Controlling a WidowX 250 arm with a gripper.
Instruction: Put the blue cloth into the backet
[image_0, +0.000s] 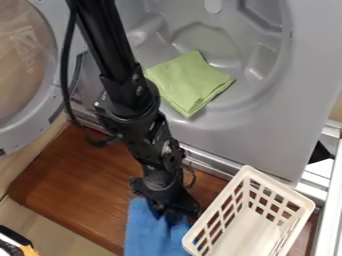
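The blue cloth (152, 237) lies on the brown wooden board at the bottom centre, left of the basket. My gripper (175, 216) is low over the cloth's upper part and hides some of it; whether it holds the cloth I cannot tell. Just to the right stands the cream plastic basket (246, 169), with slotted walls and a pale inner floor.
A folded green cloth (189, 83) rests in the grey drum-like opening of the machine (257, 145) behind. Its round door (43, 107) hangs open at the left. The wooden board (73, 185) extends left of the blue cloth. Metal rails run along the right side.
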